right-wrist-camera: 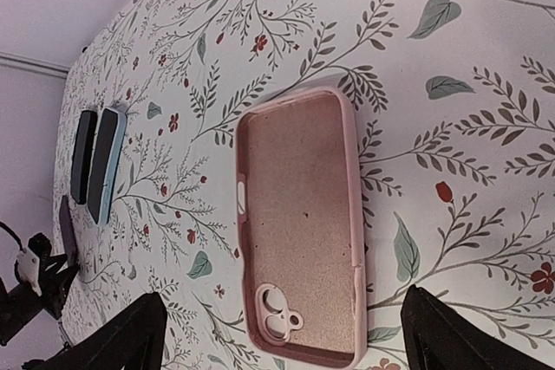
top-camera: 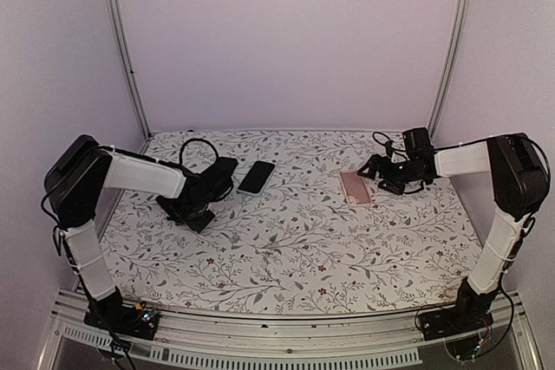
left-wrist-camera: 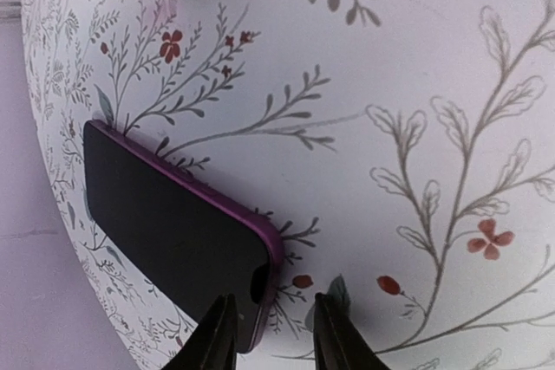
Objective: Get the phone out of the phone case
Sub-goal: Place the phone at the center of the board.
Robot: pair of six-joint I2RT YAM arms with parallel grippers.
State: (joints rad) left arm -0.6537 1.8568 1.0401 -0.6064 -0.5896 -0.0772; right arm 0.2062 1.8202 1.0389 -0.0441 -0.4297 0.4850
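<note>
One pink case — empty, camera cutout, perhaps suede-lined

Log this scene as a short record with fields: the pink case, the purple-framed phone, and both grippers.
pink phone case: empty, hollow side up, on the table
phone with purple frame: flat, dark face up, not in a case
left gripper: open, tips at that phone's corner
right gripper: open wide, over the pink case
</note>
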